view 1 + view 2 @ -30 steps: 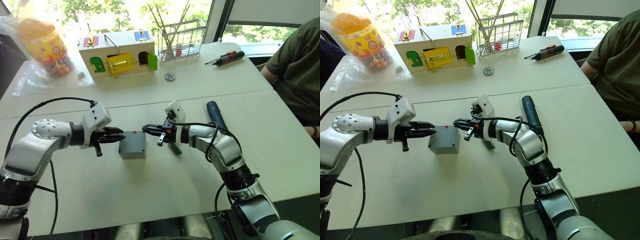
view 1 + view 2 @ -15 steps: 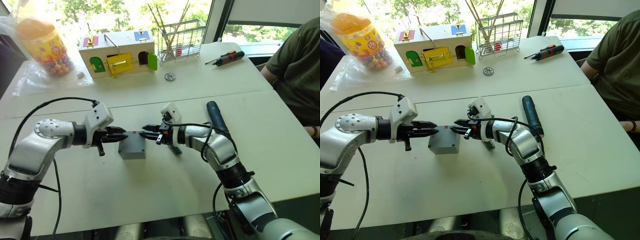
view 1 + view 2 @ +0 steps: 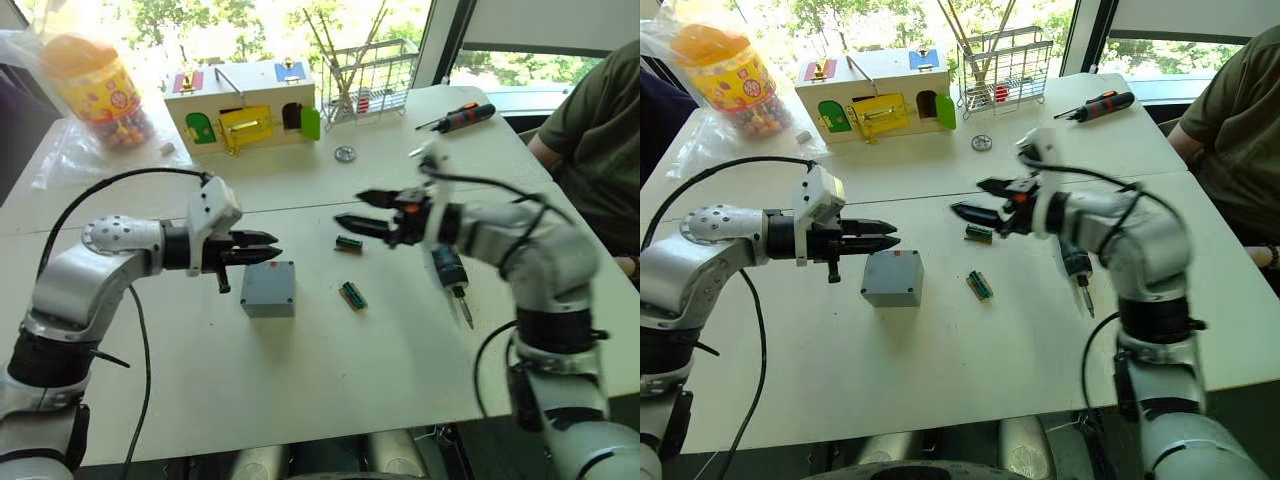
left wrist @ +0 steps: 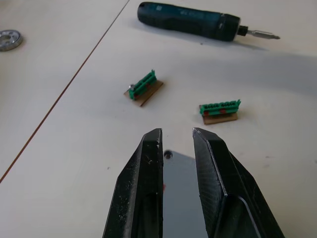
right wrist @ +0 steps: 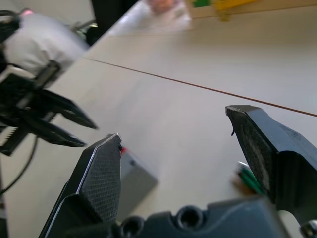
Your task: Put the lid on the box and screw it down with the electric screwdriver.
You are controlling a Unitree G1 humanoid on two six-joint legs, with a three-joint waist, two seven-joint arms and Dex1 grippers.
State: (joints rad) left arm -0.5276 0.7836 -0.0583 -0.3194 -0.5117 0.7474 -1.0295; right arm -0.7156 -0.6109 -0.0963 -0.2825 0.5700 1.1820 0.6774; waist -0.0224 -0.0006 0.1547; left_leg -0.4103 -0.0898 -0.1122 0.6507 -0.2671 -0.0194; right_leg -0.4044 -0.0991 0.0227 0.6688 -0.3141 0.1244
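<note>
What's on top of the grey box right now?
A flat grey lid closes the box, a screw hole showing at one corner. The left gripper is near its rear edge; contact is unclear. The lid hides the inside.

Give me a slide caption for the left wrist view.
Left tool open above the box, electric screwdriver lying beyond.

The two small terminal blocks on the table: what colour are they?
Green, on brown bases; the terminal blocks show best in the left wrist view.
</note>
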